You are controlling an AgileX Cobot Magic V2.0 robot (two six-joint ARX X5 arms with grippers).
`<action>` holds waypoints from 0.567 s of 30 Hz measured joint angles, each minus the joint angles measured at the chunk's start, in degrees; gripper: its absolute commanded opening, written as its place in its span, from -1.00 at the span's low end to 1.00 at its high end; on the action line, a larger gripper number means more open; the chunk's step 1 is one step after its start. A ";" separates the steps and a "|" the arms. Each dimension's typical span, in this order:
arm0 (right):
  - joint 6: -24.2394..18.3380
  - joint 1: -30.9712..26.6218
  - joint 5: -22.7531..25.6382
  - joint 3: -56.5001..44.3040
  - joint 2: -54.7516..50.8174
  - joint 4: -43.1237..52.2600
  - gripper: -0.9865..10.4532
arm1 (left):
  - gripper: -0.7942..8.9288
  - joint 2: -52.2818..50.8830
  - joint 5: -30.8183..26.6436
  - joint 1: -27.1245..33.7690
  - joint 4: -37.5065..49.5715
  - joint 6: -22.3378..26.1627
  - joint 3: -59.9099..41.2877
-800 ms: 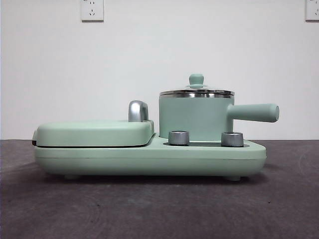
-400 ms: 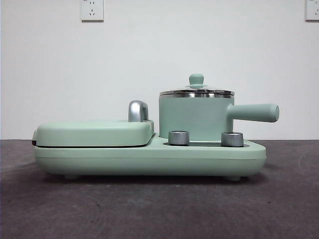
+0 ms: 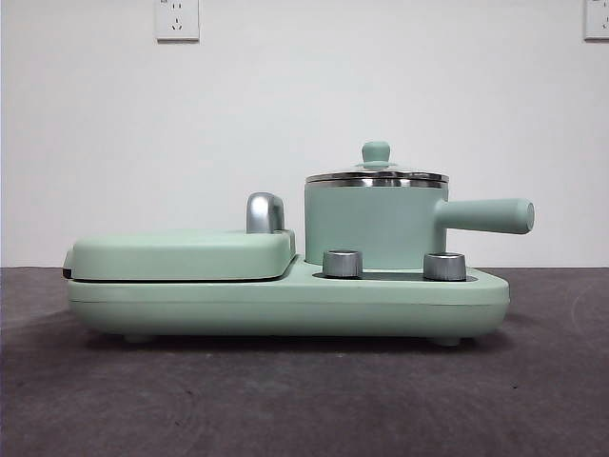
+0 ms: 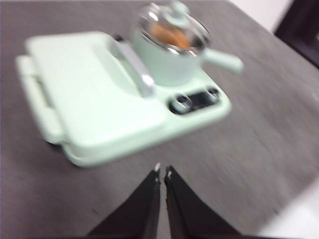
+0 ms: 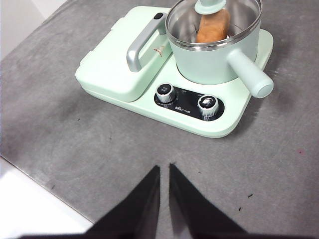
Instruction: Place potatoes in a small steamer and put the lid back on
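Note:
The small steamer [image 3: 376, 228] stands on the right half of the mint-green appliance, its handle pointing right. The lid [image 3: 377, 177] sits on it, knob up. The potato [image 5: 212, 27] lies inside the pot and shows through the clear lid in the right wrist view, and as an orange blur in the left wrist view [image 4: 169, 35]. My left gripper [image 4: 163, 172] is shut and empty above the table, well back from the appliance; its view is blurred. My right gripper [image 5: 163, 167] is shut and empty, also above bare table, apart from the steamer [image 5: 214, 55]. Neither arm shows in the front view.
The flat grill plate [image 3: 181, 255] with its chrome handle [image 3: 264, 211] fills the appliance's left half. Two steel dials [image 3: 343, 263] sit in front of the pot. The grey table's edge [image 5: 30, 184] runs near my right gripper.

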 measured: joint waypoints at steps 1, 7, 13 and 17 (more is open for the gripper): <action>0.00 0.00 0.00 0.00 0.00 0.02 -0.78 | -0.80 -1.42 0.00 2.01 1.70 0.72 -1.46; 0.00 0.00 0.00 0.00 0.00 0.02 -0.78 | -0.80 -11.45 -0.11 18.45 17.62 8.52 -18.60; 0.00 0.00 0.00 0.00 0.00 0.02 -0.78 | -0.80 -18.62 -0.17 27.30 27.98 11.34 -35.32; 0.00 0.00 0.00 0.00 0.00 0.02 -0.78 | -0.80 -21.18 -0.22 28.72 28.37 11.78 -40.98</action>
